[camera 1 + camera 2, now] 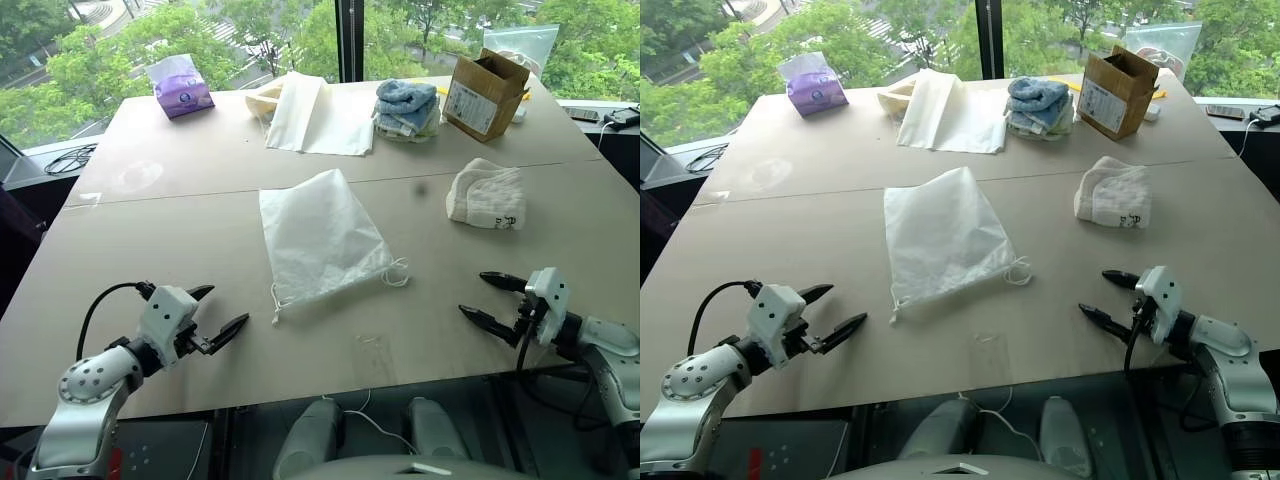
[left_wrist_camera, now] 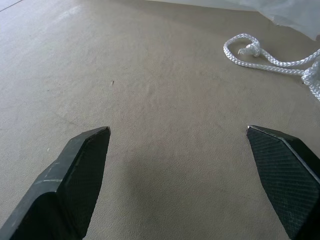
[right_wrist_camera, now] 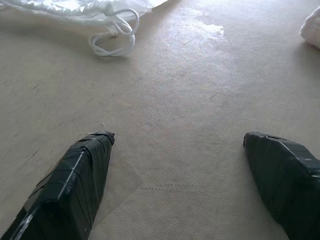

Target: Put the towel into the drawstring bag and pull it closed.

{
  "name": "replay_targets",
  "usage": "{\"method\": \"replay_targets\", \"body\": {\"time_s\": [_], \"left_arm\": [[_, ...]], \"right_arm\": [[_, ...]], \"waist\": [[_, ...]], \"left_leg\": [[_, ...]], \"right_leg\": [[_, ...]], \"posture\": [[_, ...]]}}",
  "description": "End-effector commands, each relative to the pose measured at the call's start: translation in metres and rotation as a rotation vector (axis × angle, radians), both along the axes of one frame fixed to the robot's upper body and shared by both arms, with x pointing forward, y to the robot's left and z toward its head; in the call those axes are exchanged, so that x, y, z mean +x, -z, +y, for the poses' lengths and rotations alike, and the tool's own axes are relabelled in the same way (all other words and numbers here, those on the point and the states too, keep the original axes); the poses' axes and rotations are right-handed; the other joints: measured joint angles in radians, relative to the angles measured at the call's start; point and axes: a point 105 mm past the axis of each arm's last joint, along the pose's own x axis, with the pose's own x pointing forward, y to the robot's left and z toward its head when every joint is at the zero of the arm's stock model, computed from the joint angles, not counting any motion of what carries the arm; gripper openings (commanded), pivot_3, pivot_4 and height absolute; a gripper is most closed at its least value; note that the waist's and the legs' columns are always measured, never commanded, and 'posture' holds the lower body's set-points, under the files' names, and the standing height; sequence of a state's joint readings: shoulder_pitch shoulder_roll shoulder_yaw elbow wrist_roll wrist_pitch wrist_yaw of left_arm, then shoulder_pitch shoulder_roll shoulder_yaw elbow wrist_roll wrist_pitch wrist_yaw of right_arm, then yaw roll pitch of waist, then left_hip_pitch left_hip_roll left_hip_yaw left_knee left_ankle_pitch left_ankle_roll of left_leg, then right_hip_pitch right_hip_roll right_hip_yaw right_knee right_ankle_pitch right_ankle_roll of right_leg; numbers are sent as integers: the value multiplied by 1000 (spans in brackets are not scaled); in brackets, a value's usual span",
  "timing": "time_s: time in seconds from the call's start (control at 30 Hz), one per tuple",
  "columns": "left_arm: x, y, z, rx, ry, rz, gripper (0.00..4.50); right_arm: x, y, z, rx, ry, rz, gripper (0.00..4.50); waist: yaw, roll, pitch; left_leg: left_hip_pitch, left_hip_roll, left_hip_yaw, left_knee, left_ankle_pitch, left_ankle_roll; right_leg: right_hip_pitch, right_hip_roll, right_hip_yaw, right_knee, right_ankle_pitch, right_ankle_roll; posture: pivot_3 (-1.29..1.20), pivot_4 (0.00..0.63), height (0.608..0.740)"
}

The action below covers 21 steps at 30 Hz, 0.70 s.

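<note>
The white drawstring bag point(image 1: 320, 238) lies flat in the middle of the table, its mouth toward me, with white cord loops point(image 1: 396, 274) at both near corners. The folded cream towel point(image 1: 488, 194) with a dark label rests to the bag's right, further back. My left gripper point(image 1: 222, 312) hovers open over the table's near left, pointing toward the bag's left cord point(image 2: 260, 56). My right gripper point(image 1: 482, 297) stands open at the near right, aimed at the right cord point(image 3: 114, 36). Both hold nothing.
Along the far edge stand a purple tissue pack point(image 1: 180, 87), a flat cream cloth sheet point(image 1: 318, 115), a stack of blue and pale towels point(image 1: 407, 108) and an open cardboard box point(image 1: 485, 93). The table's near edge point(image 1: 300, 398) runs just below both grippers.
</note>
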State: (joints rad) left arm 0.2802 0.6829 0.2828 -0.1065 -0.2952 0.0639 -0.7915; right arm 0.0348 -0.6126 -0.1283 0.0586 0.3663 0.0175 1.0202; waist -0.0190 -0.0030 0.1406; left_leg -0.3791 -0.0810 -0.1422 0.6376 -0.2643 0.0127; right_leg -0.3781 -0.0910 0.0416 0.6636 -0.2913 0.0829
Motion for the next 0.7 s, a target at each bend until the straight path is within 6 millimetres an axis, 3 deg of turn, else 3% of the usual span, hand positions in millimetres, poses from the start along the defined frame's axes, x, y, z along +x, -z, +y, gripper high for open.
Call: {"method": "replay_targets", "body": {"time_s": [0.03,0.7], "left_arm": [[-7,6,3,2,5,50,4500],[-8,17,6,-59,5,51,4500]], "right_arm": [[0,-6,-2,18,-4,-32,4445],[4,-5,-7,16,-11,-45,4445]], "waist": [[0,0,0],[3,0,0]], "left_leg": [[0,0,0,0,0,0],[0,0,0,0,0,0]], "right_leg": [[0,0,0,0,0,0],[0,0,0,0,0,0]], "posture": [[0,150,740],[0,150,740]]}}
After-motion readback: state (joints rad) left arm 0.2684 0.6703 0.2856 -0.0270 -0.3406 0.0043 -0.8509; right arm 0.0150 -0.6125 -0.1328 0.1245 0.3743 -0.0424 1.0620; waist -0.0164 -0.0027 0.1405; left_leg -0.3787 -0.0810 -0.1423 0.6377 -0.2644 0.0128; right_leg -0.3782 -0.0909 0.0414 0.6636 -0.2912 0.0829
